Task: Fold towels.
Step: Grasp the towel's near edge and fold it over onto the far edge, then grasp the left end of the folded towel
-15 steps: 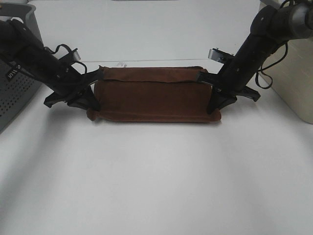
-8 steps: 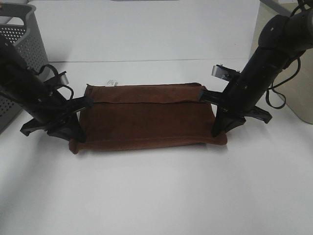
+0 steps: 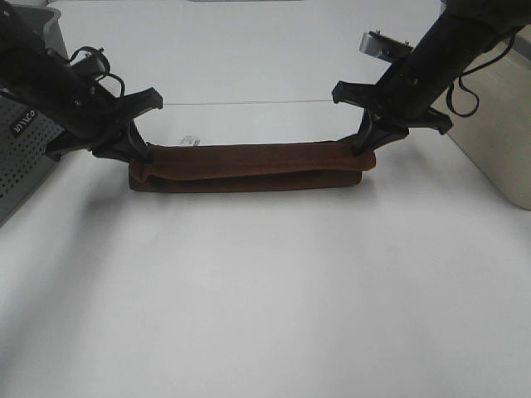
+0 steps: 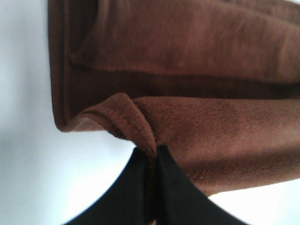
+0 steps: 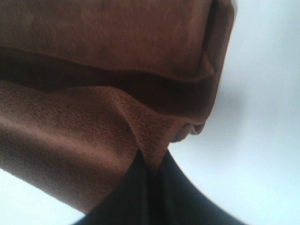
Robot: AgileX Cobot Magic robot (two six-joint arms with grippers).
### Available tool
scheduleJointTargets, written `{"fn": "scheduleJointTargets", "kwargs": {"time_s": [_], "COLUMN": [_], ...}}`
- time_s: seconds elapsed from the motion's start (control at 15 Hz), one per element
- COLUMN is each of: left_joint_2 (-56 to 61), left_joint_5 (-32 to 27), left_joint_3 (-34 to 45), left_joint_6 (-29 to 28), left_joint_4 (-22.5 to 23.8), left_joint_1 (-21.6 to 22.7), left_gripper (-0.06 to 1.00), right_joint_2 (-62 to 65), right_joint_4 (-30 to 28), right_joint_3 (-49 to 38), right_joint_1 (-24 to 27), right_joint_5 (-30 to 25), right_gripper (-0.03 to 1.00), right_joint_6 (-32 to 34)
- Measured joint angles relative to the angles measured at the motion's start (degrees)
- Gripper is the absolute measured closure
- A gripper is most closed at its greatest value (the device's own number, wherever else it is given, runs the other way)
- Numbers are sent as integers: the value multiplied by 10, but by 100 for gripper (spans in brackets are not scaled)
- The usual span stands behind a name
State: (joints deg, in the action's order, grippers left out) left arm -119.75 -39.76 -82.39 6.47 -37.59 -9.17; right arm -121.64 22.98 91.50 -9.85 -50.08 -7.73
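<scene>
Left fingers pinched shut on towel edge | right fingers likewise | basket contents unseen

- The white table fills most of what I see from above. It is matte, with soft grey shadows lying across it.
- 1 grey bin stands at the table's edge on my left. Its wall is perforated with rows of small holes, and the frame cuts it off.
- 1 pale beige box stands at the right edge, only partly in view.
- 1 thin straight line runs across the tabletop towards the back.
</scene>
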Motion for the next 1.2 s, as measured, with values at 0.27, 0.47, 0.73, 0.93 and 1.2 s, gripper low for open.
{"fn": "scheduleJointTargets", "kwargs": {"time_s": [0.27, 0.47, 0.73, 0.93, 1.2], "left_joint_2": [-44, -92, -109, -109, -109], "left_joint_5": [73, 100, 111, 108, 95], "left_joint_3": [-47, -74, -95, -96, -96], "left_joint_6": [-6, -6, -6, -6, -32], "left_joint_4": [5, 10, 13, 25, 62], "left_joint_1": [0, 0, -1, 0, 0], "left_gripper": [92, 91, 49, 15, 12], "right_joint_2": [-73, -122, -138, -133, -111], "right_joint_4": [-7, -9, -11, -22, -39], "right_joint_3": [90, 117, 117, 129, 132], "right_joint_1": [1, 1, 1, 1, 1], "right_joint_5": [11, 38, 60, 49, 38], "right_gripper": [97, 97, 72, 16, 1], "right_joint_6": [0, 0, 0, 0, 1]}}
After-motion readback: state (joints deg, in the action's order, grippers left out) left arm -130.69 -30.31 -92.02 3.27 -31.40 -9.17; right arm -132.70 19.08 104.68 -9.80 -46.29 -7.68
